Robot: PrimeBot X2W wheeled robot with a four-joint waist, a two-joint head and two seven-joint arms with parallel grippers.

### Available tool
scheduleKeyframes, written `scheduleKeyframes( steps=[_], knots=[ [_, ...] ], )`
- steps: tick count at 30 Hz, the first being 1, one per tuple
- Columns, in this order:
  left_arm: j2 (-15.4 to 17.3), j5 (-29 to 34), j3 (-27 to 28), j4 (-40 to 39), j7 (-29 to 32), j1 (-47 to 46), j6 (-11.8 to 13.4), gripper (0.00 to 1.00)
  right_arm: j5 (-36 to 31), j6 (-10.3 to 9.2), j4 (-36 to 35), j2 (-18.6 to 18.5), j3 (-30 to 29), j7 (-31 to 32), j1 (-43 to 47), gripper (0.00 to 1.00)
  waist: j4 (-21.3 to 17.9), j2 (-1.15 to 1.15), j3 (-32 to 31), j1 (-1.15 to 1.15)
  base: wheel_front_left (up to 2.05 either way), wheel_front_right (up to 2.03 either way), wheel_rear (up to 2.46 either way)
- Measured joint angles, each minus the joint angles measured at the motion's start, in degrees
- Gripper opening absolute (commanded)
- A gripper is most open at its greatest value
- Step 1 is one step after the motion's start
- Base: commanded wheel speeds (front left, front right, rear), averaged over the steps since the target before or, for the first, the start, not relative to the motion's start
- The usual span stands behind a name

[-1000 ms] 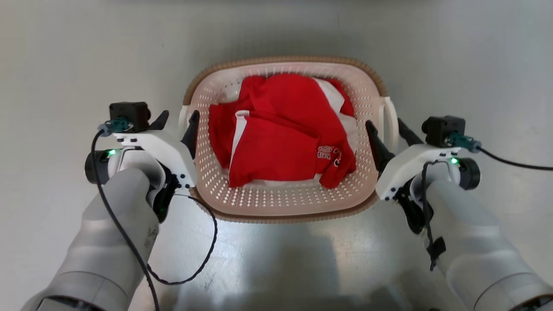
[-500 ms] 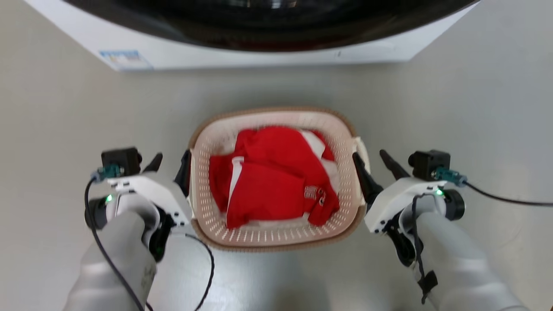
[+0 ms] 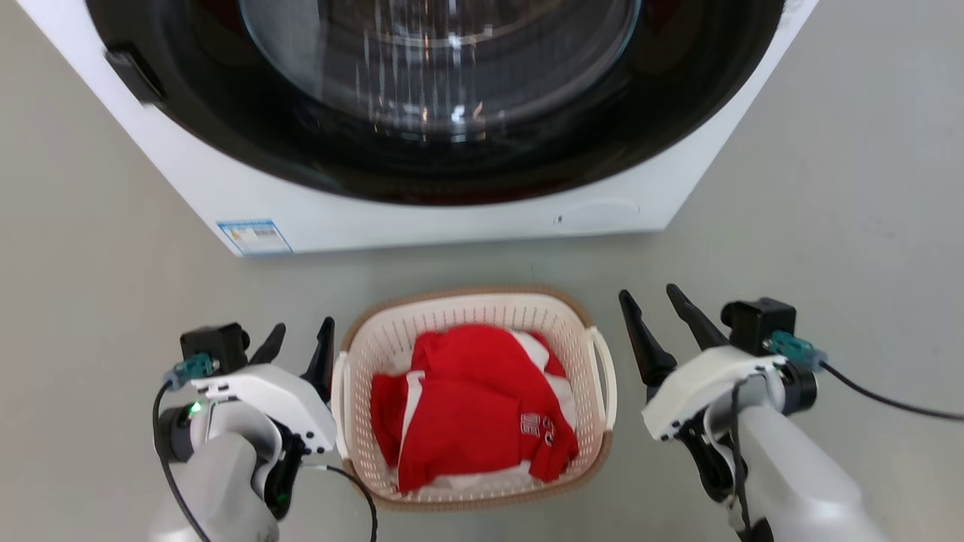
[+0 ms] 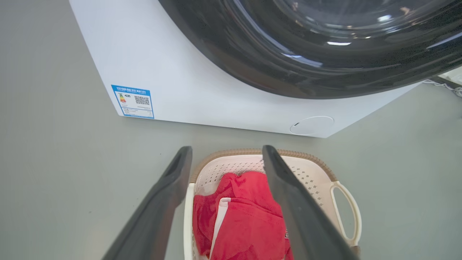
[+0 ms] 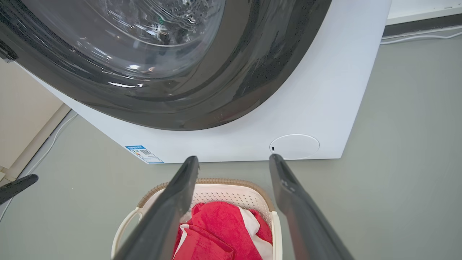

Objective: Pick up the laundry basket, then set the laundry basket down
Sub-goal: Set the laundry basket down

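A grey floor [image 3: 828, 226] is shown, with a white front-loading washing machine [image 3: 422, 218] at the far side and its dark-ringed glass door [image 3: 444, 68] turned toward the near side. The laundry basket [image 3: 482, 315] is set on the floor in front of the machine, between the two grippers, and is loaded with a red-and-white garment [image 3: 467, 406]. The left gripper [image 3: 304, 324] is held just beside the basket's left handle [image 3: 339, 406], jaws spread and empty. The right gripper [image 3: 646, 290] is held near the right handle [image 3: 608, 376], likewise spread and empty. A blue-edged label [image 3: 254, 236] is seen on the machine's lower left.
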Motion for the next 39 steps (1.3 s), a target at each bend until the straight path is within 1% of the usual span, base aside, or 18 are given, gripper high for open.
scheduleKeyframes(
  steps=[8,15,18,28,34,39],
  knots=[
    [-1.42,2.93,3.52,-5.88,0.00,5.31,0.00,1.00,-4.25,0.00,-6.34,-0.15,-6.39,0.00,6.60,1.00,0.51,0.00,-6.67,0.00,0.00,0.00,0.00],
    [-1.65,4.35,6.35,-11.74,0.00,10.39,0.00,1.00,-7.30,0.00,-12.14,0.03,-10.20,0.00,11.51,1.00,1.08,0.00,-11.40,0.00,0.00,0.00,0.00],
    [-1.77,5.86,7.00,-14.04,0.00,12.02,0.00,1.00,-8.32,0.00,-14.34,0.09,-11.09,0.00,13.34,1.00,1.25,0.00,-12.89,0.00,0.00,0.00,0.00],
    [-2.05,8.05,9.26,-22.26,0.00,16.73,0.00,1.00,-10.78,0.00,-20.82,0.77,-15.44,0.00,18.35,1.00,1.21,0.00,-16.16,0.00,0.00,0.00,0.00],
    [-3.15,9.33,9.69,-27.17,0.00,19.87,0.00,1.00,-11.43,0.00,-23.41,1.71,-17.20,0.00,20.86,1.00,0.84,0.00,-17.16,0.00,0.00,0.00,0.00],
    [-3.41,10.80,11.80,-31.82,0.00,22.35,0.00,1.00,-12.83,0.00,-24.97,1.75,-19.34,0.00,21.93,1.00,0.53,0.00,-17.71,0.00,0.00,0.00,0.00]
  ],
)
